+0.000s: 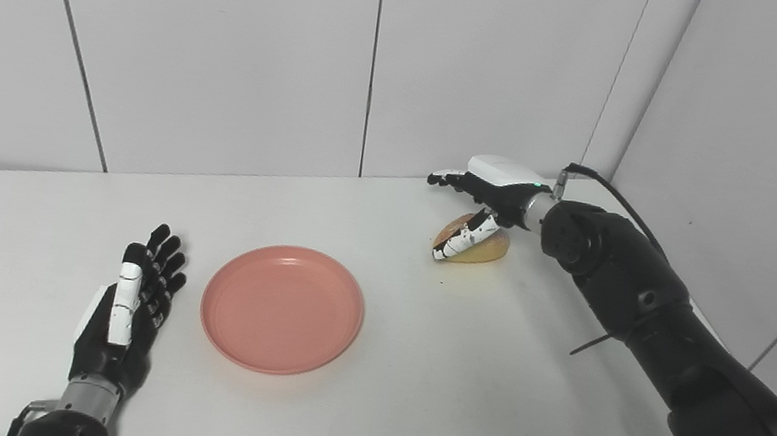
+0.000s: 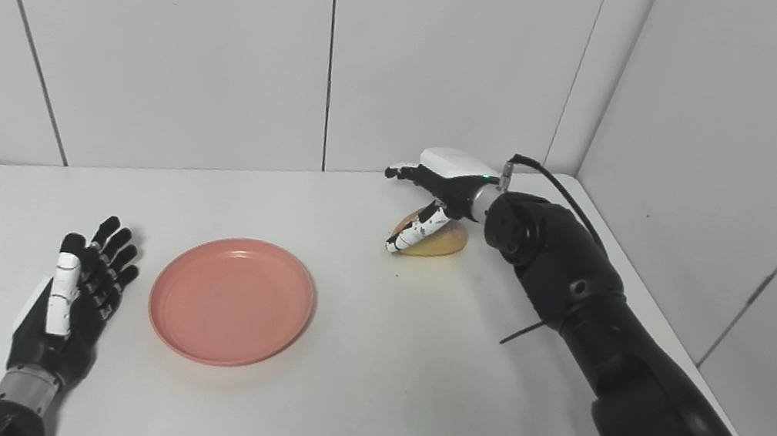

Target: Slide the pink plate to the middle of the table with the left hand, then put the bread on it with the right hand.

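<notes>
A: What is on the white table [image 1: 455, 385]?

B: The pink plate [image 1: 282, 308] lies near the middle. Far right, by the wall, sits the bread [image 1: 489, 246].

A: And the hands?

B: The right hand [image 1: 490, 191] hovers over the bread, fingers spread, thumb against its near side, not yet closed. The left hand [image 1: 129, 306] rests released, left of the plate.

A: How should it grasp?

B: Probably by lowering, closing gently around the loaf, and lifting before moving left.

A round, shallow pink plastic plate [image 1: 282, 308] lies flat and empty, right side up. A small golden-brown bread roll [image 1: 482, 242] rests on its flat underside well beyond the plate, toward the far right of it.
</notes>
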### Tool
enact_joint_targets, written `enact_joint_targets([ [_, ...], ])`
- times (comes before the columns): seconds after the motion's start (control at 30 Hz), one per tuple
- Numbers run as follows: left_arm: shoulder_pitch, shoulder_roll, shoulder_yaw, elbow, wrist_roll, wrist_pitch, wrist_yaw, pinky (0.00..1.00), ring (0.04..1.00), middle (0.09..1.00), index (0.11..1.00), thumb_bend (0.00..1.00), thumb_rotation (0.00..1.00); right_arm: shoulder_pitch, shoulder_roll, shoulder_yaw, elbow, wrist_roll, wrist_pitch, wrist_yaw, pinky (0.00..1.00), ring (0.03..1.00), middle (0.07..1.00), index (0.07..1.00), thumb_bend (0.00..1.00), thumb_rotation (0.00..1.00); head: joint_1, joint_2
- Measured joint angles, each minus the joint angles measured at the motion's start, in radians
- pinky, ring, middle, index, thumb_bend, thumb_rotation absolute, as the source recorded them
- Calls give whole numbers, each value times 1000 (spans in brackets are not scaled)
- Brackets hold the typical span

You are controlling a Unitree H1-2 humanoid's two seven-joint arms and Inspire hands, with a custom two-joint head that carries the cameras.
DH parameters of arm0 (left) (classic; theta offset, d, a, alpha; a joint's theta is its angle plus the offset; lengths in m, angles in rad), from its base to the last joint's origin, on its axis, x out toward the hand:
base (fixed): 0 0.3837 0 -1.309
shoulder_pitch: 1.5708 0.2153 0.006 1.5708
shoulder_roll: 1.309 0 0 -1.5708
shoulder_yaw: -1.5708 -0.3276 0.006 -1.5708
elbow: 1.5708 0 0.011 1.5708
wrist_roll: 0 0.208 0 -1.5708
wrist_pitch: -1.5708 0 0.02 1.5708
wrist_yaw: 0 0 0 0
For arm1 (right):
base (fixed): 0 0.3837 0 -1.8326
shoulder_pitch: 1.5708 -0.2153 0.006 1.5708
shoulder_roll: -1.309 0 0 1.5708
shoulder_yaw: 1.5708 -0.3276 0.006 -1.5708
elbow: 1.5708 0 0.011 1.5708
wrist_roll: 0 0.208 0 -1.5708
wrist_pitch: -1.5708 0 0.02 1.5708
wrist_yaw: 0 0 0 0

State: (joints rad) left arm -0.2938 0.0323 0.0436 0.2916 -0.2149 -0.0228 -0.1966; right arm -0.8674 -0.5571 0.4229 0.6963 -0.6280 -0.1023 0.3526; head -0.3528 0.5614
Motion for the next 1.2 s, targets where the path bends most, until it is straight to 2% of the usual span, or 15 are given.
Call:
enact_joint_targets([
  [0.13, 2, 0, -2, -2, 1, 0, 0, 1000, 1000, 1000, 1000, 743, 1000, -4, -14, 15, 2, -17, -18, 10, 761, 856, 887, 886, 980, 378, 2, 0],
  [0.47, 4, 0, -7, -5, 3, 0, 1, 1000, 1000, 1000, 1000, 731, 1000, -4, -22, 40, 19, -52, -71, 23, 713, 823, 857, 862, 932, 294, 3, 3],
  [0.67, 7, -1, -10, -10, 4, 1, 1, 1000, 1000, 1000, 1000, 739, 1000, -4, -29, 45, 26, -66, -71, 26, 650, 764, 823, 834, 892, 219, 5, 3],
  [0.77, 13, -3, -10, -20, 5, 6, 5, 1000, 999, 999, 1000, 740, 1000, -4, -30, 48, 28, -81, -80, 21, 531, 639, 737, 802, 804, 132, 6, 6],
  [0.8, 16, -4, -10, -25, 5, 6, 5, 1000, 999, 999, 1000, 742, 1000, -3, -30, 50, 31, -86, -93, 8, 512, 625, 720, 786, 763, 89, 6, 6],
  [0.93, 21, -5, -13, -30, 9, 7, 6, 1000, 1000, 1000, 1000, 735, 1000, -3, -31, 68, 54, -118, -170, -67, 540, 650, 736, 770, 667, 17, 5, 6],
  [0.97, 21, -5, -13, -31, 10, 7, 6, 1000, 1000, 1000, 1000, 739, 1000, -3, -31, 73, 57, -128, -179, -77, 532, 635, 711, 754, 605, 7, 5, 6],
  [1.03, 21, -5, -13, -31, 10, 7, 6, 1000, 1000, 1000, 1000, 742, 1000, -1, -31, 82, 66, -144, -199, -110, 539, 636, 700, 735, 555, 1, 5, 6],
  [1.07, 21, -5, -13, -31, 10, 7, 6, 1000, 1000, 1000, 1000, 745, 1000, -1, -31, 86, 72, -157, -217, -134, 471, 561, 578, 711, 546, 0, 5, 8],
  [1.1, 21, -5, -14, -31, 10, 7, 6, 1000, 1000, 1000, 1000, 748, 1000, -1, -31, 87, 78, -162, -230, -153, 411, 492, 518, 689, 543, 0, 5, 8],
  [1.2, 21, -6, -15, -32, 14, 8, 6, 1000, 1000, 1000, 1000, 751, 1000, -1, -30, 88, 111, -181, -255, -226, 350, 420, 490, 664, 542, 0, 5, 8],
])
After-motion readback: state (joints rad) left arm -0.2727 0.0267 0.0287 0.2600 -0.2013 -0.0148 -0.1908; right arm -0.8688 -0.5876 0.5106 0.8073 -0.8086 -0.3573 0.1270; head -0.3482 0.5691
